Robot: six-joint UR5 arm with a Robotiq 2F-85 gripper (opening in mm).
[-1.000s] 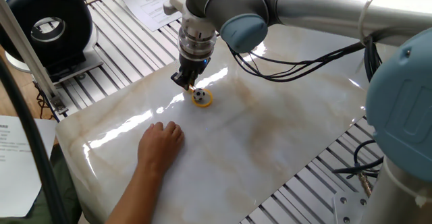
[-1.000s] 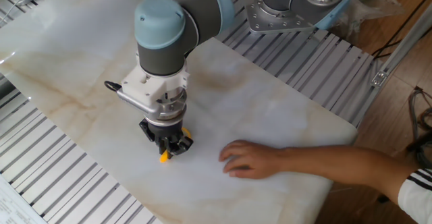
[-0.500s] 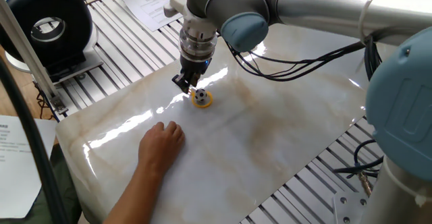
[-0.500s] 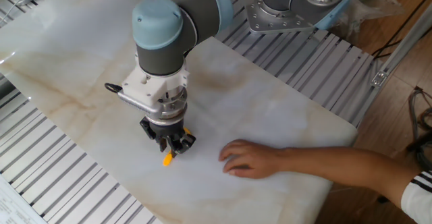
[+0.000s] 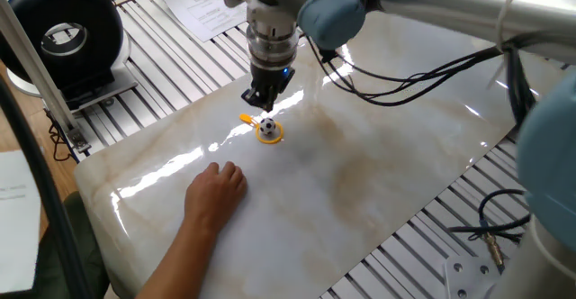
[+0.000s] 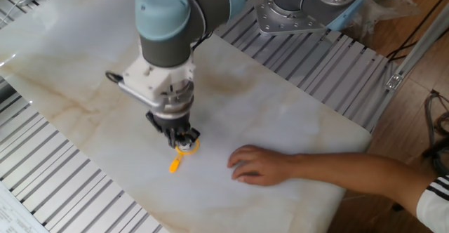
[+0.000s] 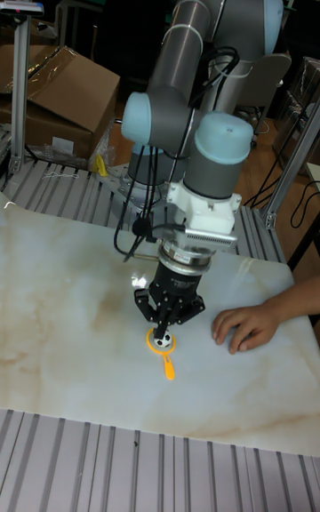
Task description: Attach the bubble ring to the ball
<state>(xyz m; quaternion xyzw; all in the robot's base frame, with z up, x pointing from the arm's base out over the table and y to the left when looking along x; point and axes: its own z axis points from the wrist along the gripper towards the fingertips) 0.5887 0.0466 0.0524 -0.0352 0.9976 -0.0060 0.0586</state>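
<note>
Resting inside bubble ring, ball; other fixed view hides ball; jaws above, empty, state unclear.

One fixed view looks down from high at one side of the pale marble-patterned tabletop, and the other fixed view looks down from the opposite side, at similar middling range. The tall fixed view stands lower at the table's edge, facing the grey-and-blue robot arm head-on. All three share the table's middle and a person's bare hand resting there.
</note>
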